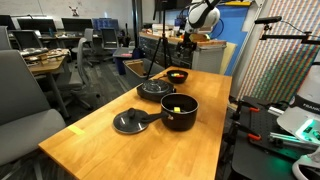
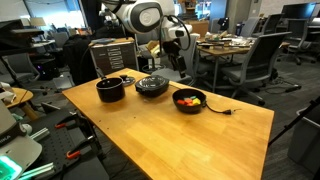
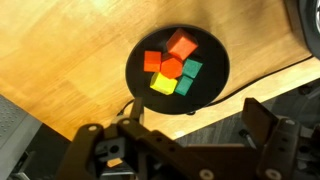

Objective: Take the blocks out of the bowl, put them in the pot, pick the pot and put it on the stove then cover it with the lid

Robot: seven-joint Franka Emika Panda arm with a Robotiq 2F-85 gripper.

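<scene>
One bowl (image 3: 139, 82), one pot (image 1: 180, 116), one stove (image 1: 153, 89), one lid (image 1: 130, 122), and about six blocks (image 3: 172, 68) in the bowl.

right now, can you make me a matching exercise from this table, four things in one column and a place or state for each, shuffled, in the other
Things
1. small dark round bowl
2. flat dark-grey shiny lid
3. black cylindrical pot
4. robot gripper

Places or states
a. open and empty, above the bowl
b. standing beside the lid, with no cover on
c. holding red, orange, yellow and green toy blocks
d. lying flat on the wooden table

Pairs: 1-c, 2-d, 3-b, 4-a
</scene>
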